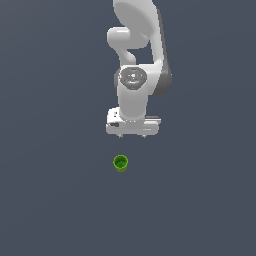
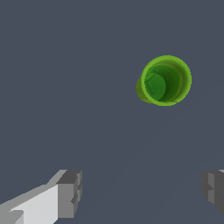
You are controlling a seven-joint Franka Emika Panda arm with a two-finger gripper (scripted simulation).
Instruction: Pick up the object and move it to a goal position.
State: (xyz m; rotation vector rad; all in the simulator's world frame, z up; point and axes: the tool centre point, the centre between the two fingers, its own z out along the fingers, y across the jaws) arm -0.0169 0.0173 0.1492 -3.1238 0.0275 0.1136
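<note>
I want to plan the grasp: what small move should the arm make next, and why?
Probably shift the open hand sideways until it is over the cup, then descend. The wrist view shows the cup upright and outside the gap between the fingers, nothing held.

We see the green cup [image 1: 120, 163] [image 2: 164, 81] standing upright on the dark surface [image 1: 50, 200], hollow mouth open upward, apparently empty, though its inside is dim.
</note>
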